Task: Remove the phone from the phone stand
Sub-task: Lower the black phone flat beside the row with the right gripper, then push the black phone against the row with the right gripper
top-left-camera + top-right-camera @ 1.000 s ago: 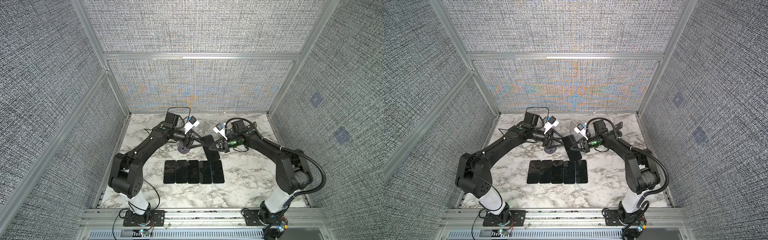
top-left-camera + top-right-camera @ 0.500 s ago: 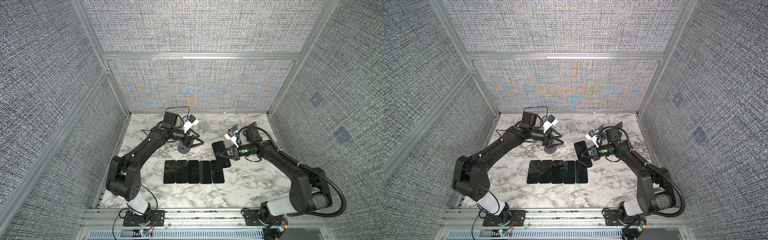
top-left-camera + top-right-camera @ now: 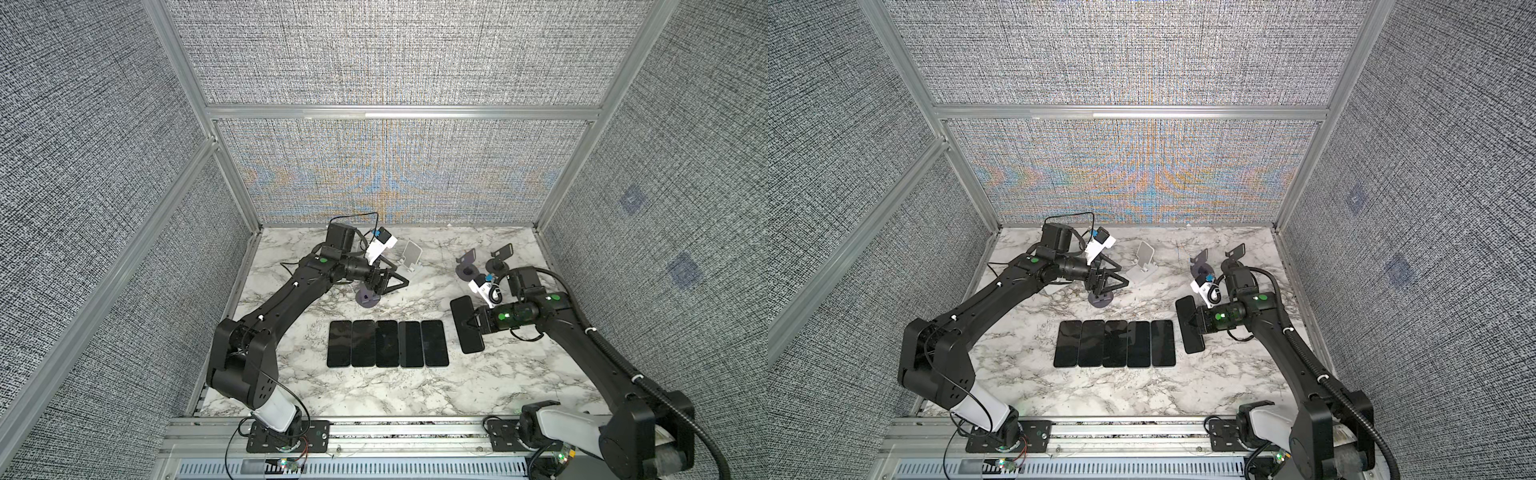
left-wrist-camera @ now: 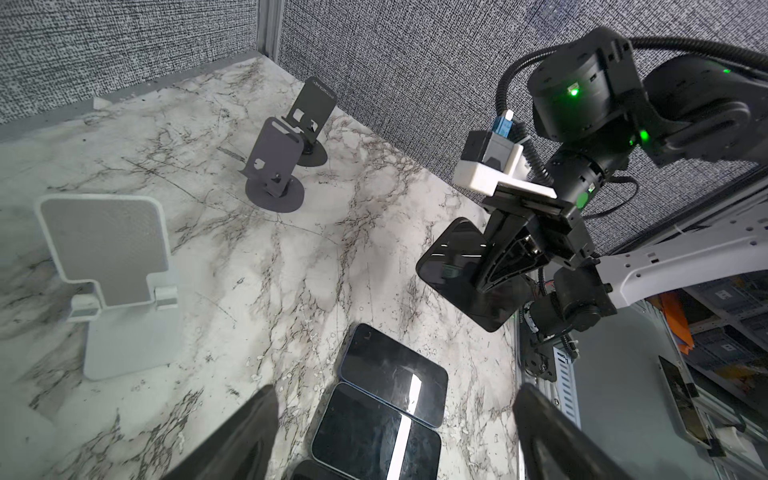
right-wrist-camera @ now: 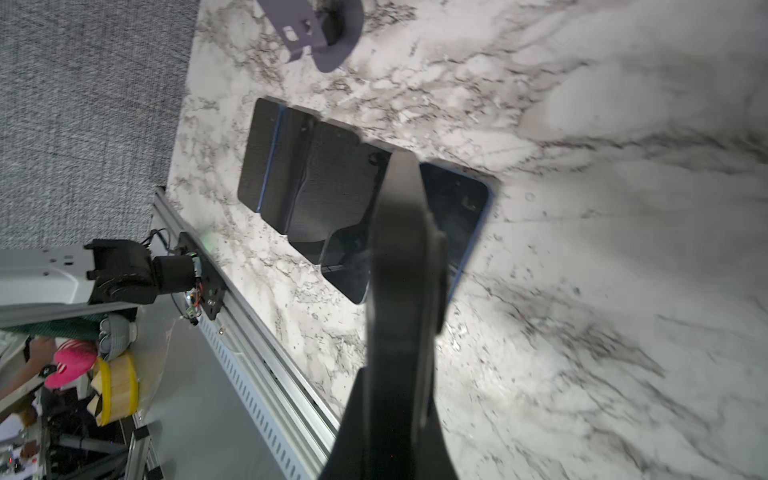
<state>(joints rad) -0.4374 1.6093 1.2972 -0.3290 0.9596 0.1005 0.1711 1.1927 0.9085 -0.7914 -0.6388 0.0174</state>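
My right gripper is shut on the black phone at its middle. It holds the phone tilted above the marble, just right of the row of phones; the left wrist view shows this phone pinched between its fingers. The phone stand, dark grey with a round base, stands at the back left with no phone on it. My left gripper hovers over it, open and holding nothing. In the right wrist view the held phone shows edge-on, reaching up past the shut fingers.
Several black phones lie side by side in the middle of the marble table. At the back stand a white stand and two dark stands. Fabric walls close three sides, and an aluminium rail runs along the front.
My right gripper has carried the phone away from the stand, rightward and toward the front. My left gripper has opened wider.
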